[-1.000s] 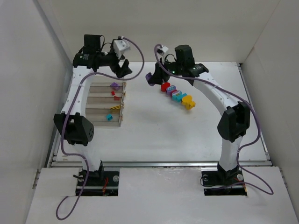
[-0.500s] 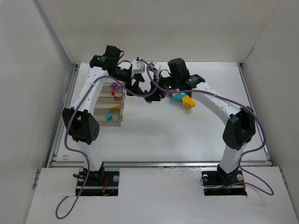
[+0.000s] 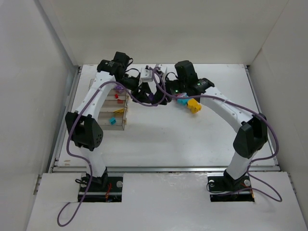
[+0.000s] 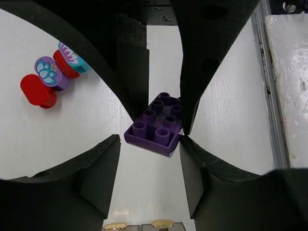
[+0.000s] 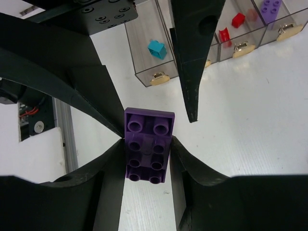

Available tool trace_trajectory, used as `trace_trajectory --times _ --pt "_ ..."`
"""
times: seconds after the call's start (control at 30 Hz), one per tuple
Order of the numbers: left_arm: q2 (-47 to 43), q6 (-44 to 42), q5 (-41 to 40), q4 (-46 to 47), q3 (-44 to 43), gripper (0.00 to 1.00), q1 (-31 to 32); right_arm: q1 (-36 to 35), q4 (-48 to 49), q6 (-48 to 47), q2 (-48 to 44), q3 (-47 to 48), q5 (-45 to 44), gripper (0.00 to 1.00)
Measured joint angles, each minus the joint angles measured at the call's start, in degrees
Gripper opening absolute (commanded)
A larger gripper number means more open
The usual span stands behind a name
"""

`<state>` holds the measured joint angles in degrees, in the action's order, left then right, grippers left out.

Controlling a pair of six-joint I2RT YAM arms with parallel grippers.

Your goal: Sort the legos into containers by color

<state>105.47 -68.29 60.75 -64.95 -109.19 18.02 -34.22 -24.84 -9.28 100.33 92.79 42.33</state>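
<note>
Purple brick is sitting clamped in my right hand, left hand gaping around it; bins are holding a few, loose bricks lying right of the bins.

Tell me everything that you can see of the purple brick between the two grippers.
The purple brick is dark, glossy plastic, oblong, with two rows of round studs facing the right wrist camera. The right gripper clamps its long sides. The left gripper stands open around it, one finger at its edge, the other apart. It appears lifted off the white table, with the containers beyond it.
</note>
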Motion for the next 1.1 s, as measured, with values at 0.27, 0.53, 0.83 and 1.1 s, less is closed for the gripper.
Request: trace_trajectory --times 0.27,0.53,0.83,1.1 --pt "0.0 1.53 0.37 0.22 -0.02 0.63 -0.5 -0.28 -0.04 0.07 -0.09 0.0 0.39 0.0" --pt "0.0 2.69 2.82 0.24 -0.52 0.6 -1.38 -0.57 0.48 0.0 -0.46 -0.02 0.48 0.0" --pt "0.0 4.24 4.81 -1.68 -0.55 0.21 -1.57 -0.66 1.03 -1.51 -0.55 -0.02 -0.44 0.0" --pt "0.0 4.74 5.09 -1.77 -0.55 0.0 -1.77 -0.74 1.25 -1.49 -0.55 0.0 -0.42 0.0"
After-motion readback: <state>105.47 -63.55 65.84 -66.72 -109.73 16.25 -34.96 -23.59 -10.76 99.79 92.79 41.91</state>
